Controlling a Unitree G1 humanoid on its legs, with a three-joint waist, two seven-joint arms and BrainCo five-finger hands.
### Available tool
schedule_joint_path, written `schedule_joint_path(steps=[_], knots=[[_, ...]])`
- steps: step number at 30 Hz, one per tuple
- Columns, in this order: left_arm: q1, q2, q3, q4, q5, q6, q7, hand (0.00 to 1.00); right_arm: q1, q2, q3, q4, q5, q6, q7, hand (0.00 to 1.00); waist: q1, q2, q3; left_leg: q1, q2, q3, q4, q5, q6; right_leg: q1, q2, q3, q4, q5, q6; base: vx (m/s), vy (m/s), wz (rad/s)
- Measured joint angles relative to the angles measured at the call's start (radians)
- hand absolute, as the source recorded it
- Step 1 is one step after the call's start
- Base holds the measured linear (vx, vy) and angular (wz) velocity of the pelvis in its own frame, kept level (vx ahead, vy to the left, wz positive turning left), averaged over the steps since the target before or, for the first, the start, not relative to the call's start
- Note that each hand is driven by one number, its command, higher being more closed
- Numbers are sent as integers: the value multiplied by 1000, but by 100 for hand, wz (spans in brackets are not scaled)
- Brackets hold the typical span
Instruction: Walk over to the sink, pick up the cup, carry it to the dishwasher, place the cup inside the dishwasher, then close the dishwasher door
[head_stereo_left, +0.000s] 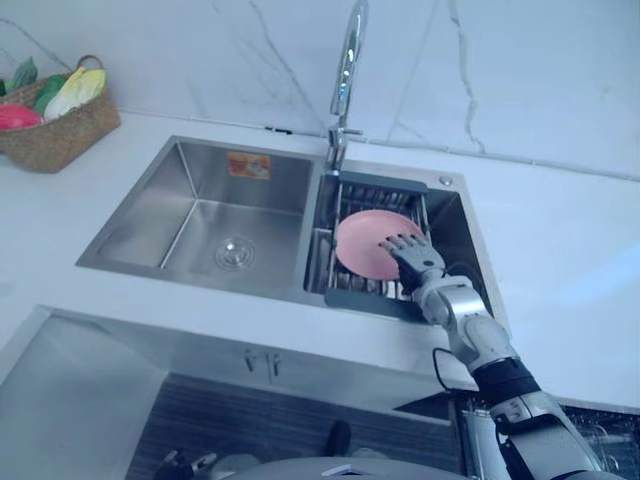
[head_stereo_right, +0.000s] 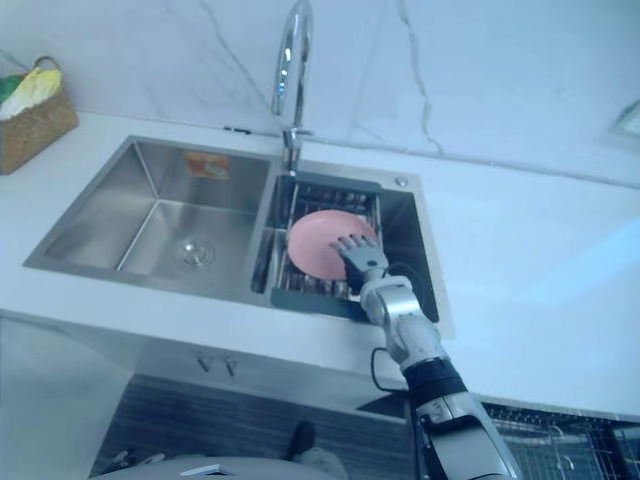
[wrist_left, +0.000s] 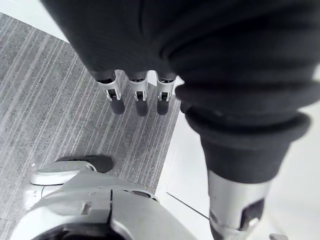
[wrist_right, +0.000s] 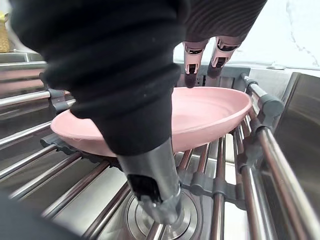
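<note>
Right hand (head_stereo_left: 410, 256) reaches into the sink's (head_stereo_left: 200, 180) right basin, fingers (wrist_right: 192, 62) straight and spread over a pink dish (head_stereo_left: 360, 243), thumb below its near rim, nothing clamped. That shallow dish lies tilted on the metal drying rack (wrist_right: 220, 165) under the faucet (head_stereo_left: 347, 70). Left hand (wrist_left: 140, 95) hangs relaxed over the grey floor (wrist_left: 60, 100). A woven basket (head_stereo_left: 60, 135) sits on the white worktop (head_stereo_left: 560, 240), well apart.
</note>
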Motion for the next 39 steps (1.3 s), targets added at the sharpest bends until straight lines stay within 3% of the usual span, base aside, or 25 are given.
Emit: schedule_joint_path(steps=[13,24,32,39], knots=[[2,0,18,1,2,-11,13,0,-21,0,12,0,7,-44,6,100,-1,-12,8,6,-3,1,-2,1,1,4,-2,1,-2,0,0,-5,28,0],[5,0,19,2,19,-34,23,0,-19,-5,3,-21,23,-70,-94,100,-8,-10,13,8,-2,8,-2,-1,1,3,-1,8,0,0,0,0,0,-1],[11,0,20,2,19,-48,38,0,-18,-28,-80,-147,132,-86,-189,100,-11,-4,16,14,0,23,0,-5,1,3,3,21,0,0,0,-1,6,-5],[16,0,20,4,19,-68,39,0,-19,-47,-81,-168,205,-90,-189,100,-18,-4,16,14,3,24,1,-6,-1,3,6,23,0,0,0,-5,22,-1]])
